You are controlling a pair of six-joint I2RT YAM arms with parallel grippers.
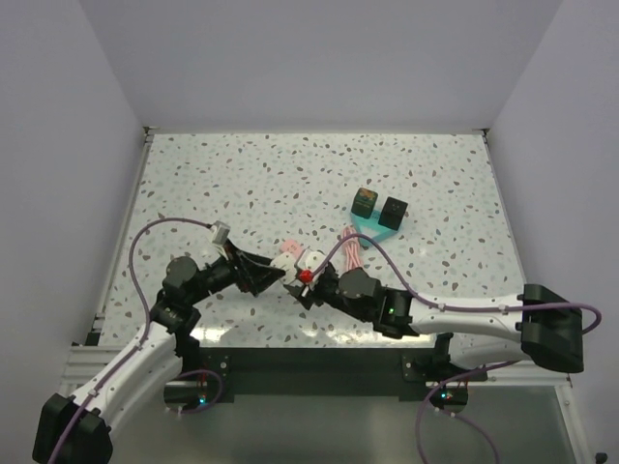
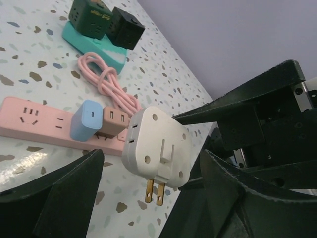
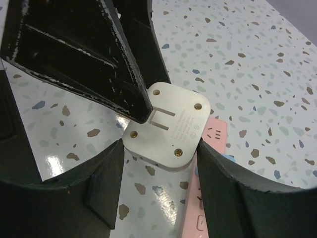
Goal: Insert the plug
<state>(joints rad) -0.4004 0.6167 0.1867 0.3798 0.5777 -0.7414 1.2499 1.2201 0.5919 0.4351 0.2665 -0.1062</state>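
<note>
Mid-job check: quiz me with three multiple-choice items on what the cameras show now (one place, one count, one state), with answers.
1. Where does the coiled pink cable lie?
A. Between the teal base and the pink power strip
B. On top of the teal base
C. Left of the strip, far from the base

2. How many metal prongs stick out of the plug at its lower edge?
A. None
B. Two
C. Four

3. What is the plug's state?
A. Seated in the strip
B. Lying loose on the table
C. Held by the right hand, prongs bare

Answers:
1 A: the left wrist view shows the coil running from the base towards the strip.
2 B: two flat brass blades show below the plug.
3 C: the right wrist view shows the fingers flanking the plug, and its prongs are in no socket.
</note>
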